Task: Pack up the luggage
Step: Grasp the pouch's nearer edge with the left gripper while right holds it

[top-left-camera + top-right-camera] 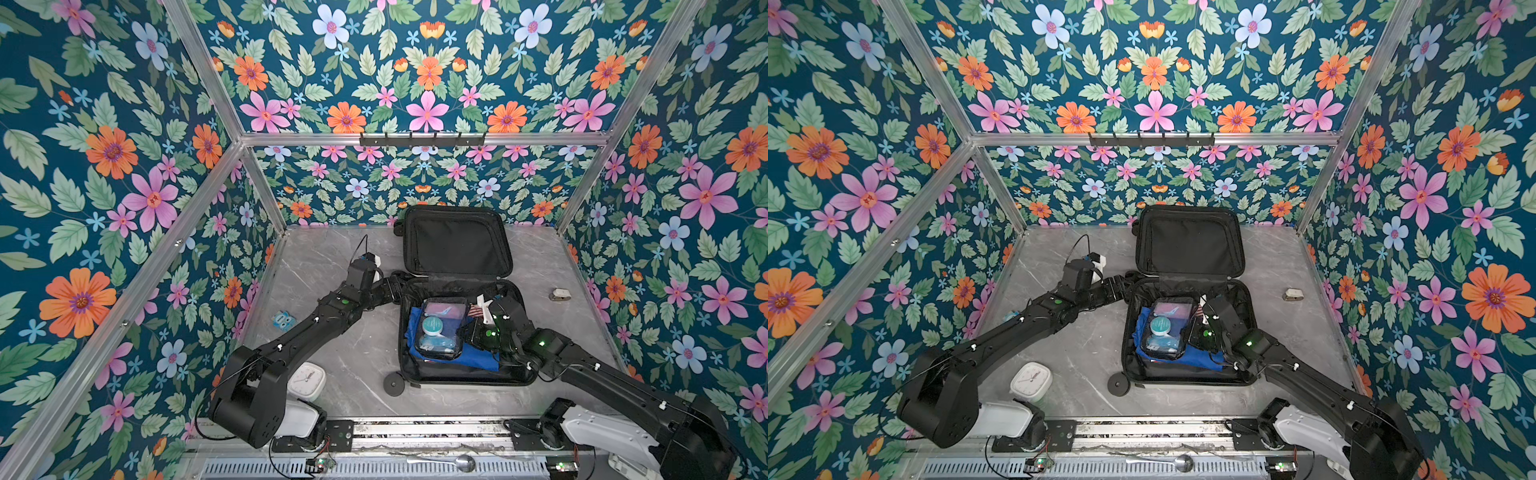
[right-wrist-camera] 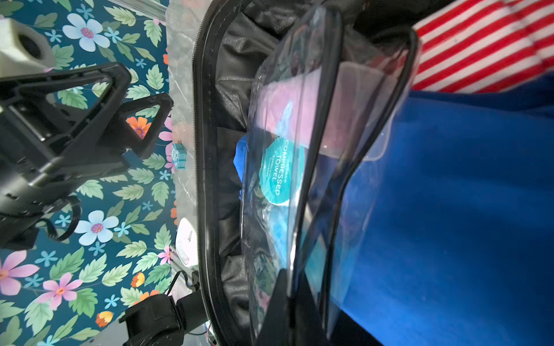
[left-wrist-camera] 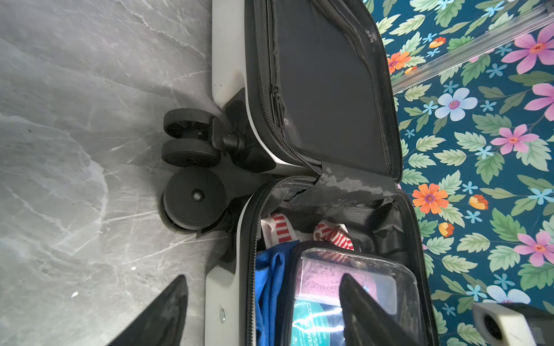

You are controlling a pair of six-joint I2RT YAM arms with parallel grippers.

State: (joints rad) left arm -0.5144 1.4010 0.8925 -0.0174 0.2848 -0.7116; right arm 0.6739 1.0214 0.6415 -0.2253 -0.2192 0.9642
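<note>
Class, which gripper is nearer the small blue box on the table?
Left. The left gripper is at the hinge corner of the luggage, toward the box; the right gripper is inside the luggage, beyond the clear pouch.

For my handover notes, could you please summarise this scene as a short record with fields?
suitcase: open on the table, lid raised toward the back wall
inside: blue garment, clear pouch on top, striped cloth nearer the hinge
left tool: open, both fingers at the suitcase's left hinge corner
right tool: shut, inside the suitcase, against the pouch's side
outside on table: white clock, small blue item, small white object
</note>
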